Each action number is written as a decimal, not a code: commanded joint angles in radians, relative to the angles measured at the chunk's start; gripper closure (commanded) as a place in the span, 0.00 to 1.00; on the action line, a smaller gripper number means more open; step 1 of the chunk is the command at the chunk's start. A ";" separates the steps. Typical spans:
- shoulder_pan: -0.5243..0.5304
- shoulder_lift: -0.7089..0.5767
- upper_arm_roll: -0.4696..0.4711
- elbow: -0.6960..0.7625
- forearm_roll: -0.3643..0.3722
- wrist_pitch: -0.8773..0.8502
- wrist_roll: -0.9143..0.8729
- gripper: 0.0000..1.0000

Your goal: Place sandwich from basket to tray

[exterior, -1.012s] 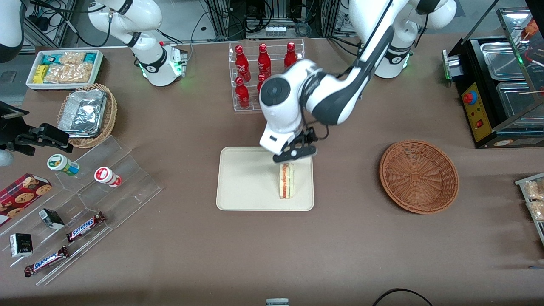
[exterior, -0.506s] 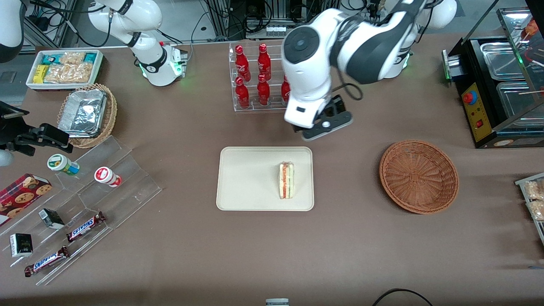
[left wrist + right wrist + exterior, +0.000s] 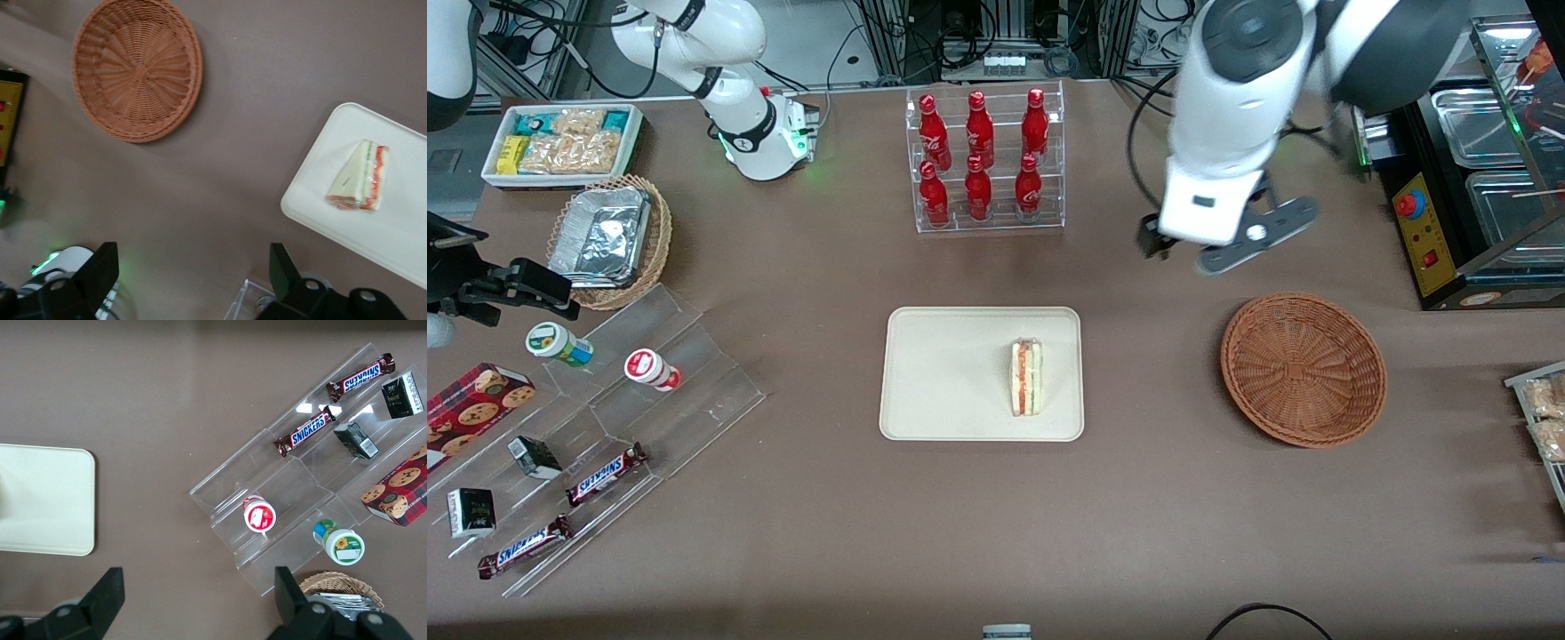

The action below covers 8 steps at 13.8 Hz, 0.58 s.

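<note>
The sandwich (image 3: 1026, 377) (image 3: 359, 177), a pale wedge with red and green layers, lies on the cream tray (image 3: 943, 373) (image 3: 400, 233), near the tray's end that faces the basket. The reddish-brown wicker basket (image 3: 1303, 369) (image 3: 137, 70) has nothing in it and stands beside the tray, toward the working arm's end of the table. My left gripper (image 3: 1183, 244) (image 3: 193, 267) hangs high over bare table, farther from the front camera than the basket. It is open, with nothing between its fingers.
A clear rack of red bottles (image 3: 987, 160) stands farther from the front camera than the tray. A black machine (image 3: 1467, 178) sits at the working arm's end. Toward the parked arm's end are acrylic steps with snacks (image 3: 605, 427), a lighter wicker basket with foil (image 3: 609, 240) and a white bin (image 3: 560, 142).
The gripper has risen off the sandwich and swung away from the tray toward the working arm's end. The sandwich stays where it lay on the tray.
</note>
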 commanded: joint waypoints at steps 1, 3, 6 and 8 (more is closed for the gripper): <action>0.084 -0.071 -0.014 -0.031 -0.037 -0.038 0.091 0.00; 0.142 -0.122 -0.014 -0.037 -0.062 -0.067 0.186 0.00; 0.231 -0.177 -0.013 -0.049 -0.112 -0.100 0.315 0.00; 0.282 -0.237 -0.013 -0.095 -0.123 -0.092 0.401 0.00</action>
